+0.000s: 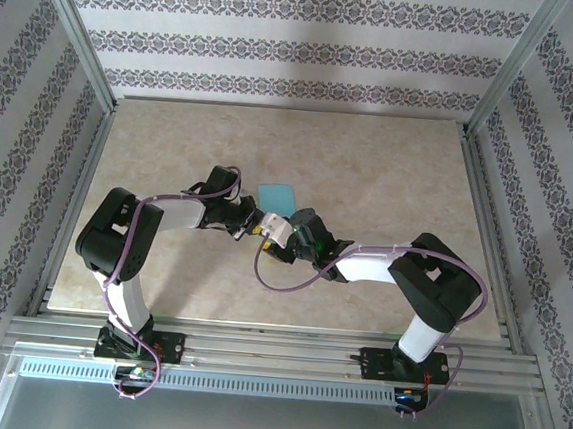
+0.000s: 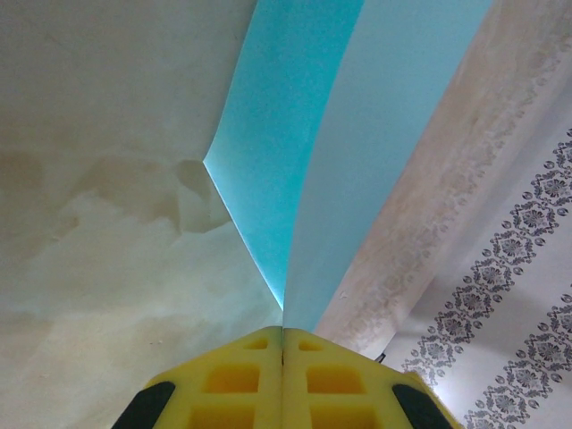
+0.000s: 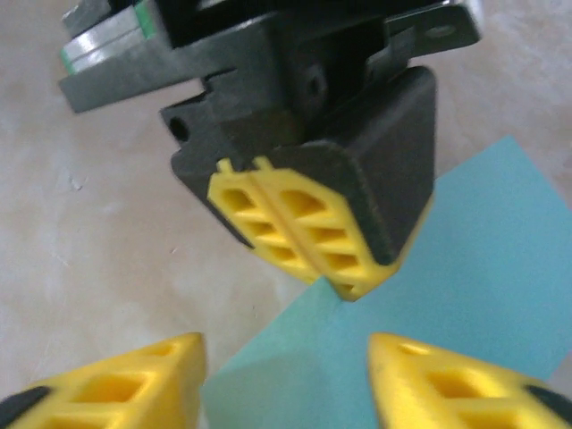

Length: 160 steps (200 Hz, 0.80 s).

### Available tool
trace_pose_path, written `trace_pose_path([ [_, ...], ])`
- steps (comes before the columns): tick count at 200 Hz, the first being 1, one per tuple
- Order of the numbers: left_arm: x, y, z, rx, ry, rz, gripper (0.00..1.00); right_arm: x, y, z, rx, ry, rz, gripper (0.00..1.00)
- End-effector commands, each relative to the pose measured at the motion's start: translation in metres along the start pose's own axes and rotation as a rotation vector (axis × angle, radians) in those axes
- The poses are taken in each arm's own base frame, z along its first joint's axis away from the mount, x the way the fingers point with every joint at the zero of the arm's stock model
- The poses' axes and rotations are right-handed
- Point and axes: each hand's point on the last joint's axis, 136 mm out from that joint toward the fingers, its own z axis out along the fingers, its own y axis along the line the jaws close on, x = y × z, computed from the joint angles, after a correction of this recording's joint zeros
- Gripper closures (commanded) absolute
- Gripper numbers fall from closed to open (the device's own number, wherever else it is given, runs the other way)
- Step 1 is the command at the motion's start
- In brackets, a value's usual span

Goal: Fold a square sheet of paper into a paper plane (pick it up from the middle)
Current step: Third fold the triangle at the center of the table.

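paper point(image 1: 276, 195) sits near mid table point(image 1: 400, 174), just ahead of both grippers; its near edge is hidden under them in the top view. left gripper point(image 2: 283, 332): jaws pressed together, pinching the paper's edge; the sheet bows away, far end cut off. right gripper point(image 3: 286, 380): jaws wide apart, gripping nothing, paper in the gap; contact cannot be told, image blurred.

R gripper point(image 3: 286, 384): yellow fingertips low in view, spread wide apart, turquoise sheet point(image 3: 465, 268) showing between them. L gripper point(image 3: 332, 273) opposite, black body, yellow fingers pressed tight together, tips meeting sheet's edge. Sheet looks bent there, w/ a paler facet toward R gripper. Beige marbled surface point(image 3: 98, 214) beneath. Focus soft.
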Motion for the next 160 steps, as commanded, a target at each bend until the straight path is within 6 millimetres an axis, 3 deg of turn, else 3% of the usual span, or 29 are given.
trace_pose_path([
  [1, 0.006, -0.003, -0.002, -0.006, 0.001, -0.012, 1.00, -0.005, -0.005, 0.001, 0.030, -0.025, -0.024, 0.62],
  [26, 0.005, -0.002, -0.002, -0.004, -0.002, -0.015, 1.00, -0.002, 0.002, -0.001, -0.010, -0.019, -0.022, 0.78],
  [77, 0.005, -0.003, -0.003, -0.005, -0.005, -0.012, 1.00, 0.002, 0.008, -0.003, -0.040, -0.011, -0.023, 0.88],
  [107, -0.001, -0.002, -0.022, -0.050, -0.051, 0.031, 0.65, -0.001, 0.011, -0.006, -0.080, -0.016, 0.016, 0.98],
  [135, -0.017, 0.003, -0.061, -0.103, -0.139, 0.106, 0.52, -0.005, 0.016, -0.011, -0.146, -0.031, 0.099, 0.98],
  [160, -0.021, -0.017, -0.078, -0.097, -0.172, 0.245, 0.48, -0.010, 0.023, -0.016, -0.218, -0.052, 0.193, 0.98],
])
